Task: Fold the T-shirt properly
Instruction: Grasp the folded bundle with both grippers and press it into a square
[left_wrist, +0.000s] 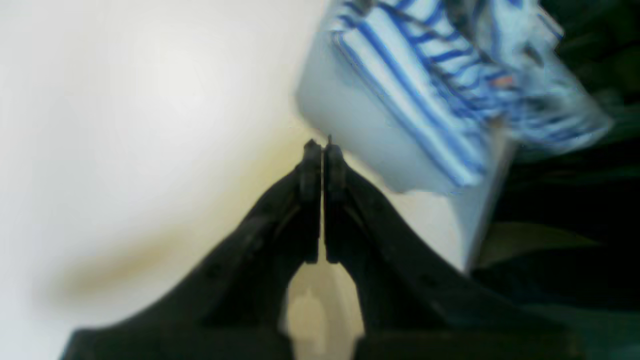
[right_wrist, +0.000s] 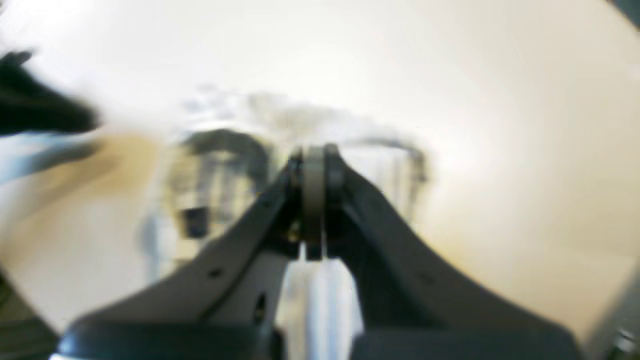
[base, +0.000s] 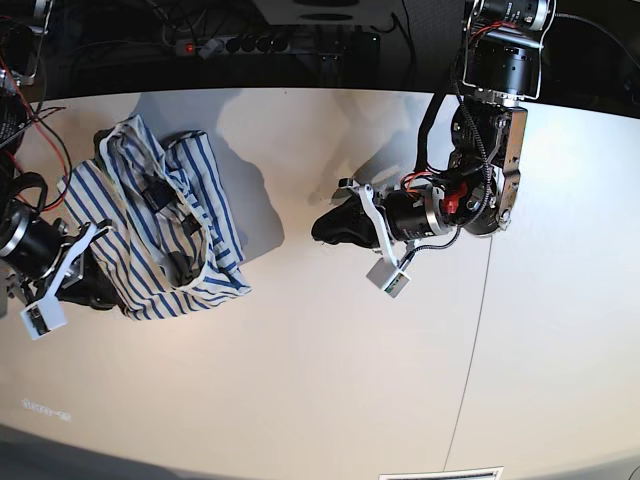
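Observation:
The T-shirt (base: 170, 210), white with thin blue stripes, lies crumpled on the left part of the white table (base: 330, 380). In the base view my right gripper (base: 95, 290) sits at the shirt's lower left edge. The right wrist view is blurred: the right gripper (right_wrist: 313, 150) has its fingers drawn together on nothing, with the T-shirt (right_wrist: 225, 165) smeared behind it. Mid-table, my left gripper (base: 322, 228) hangs shut and empty, well apart from the shirt. Through the left wrist camera the left gripper (left_wrist: 324, 145) shows closed tips, and the T-shirt (left_wrist: 425, 75) lies beyond at the upper right.
A power strip (base: 260, 42) and cables lie behind the table's far edge. A seam (base: 480, 300) runs down the tabletop on the right. The left arm's body (base: 490, 150) stands over the right half.

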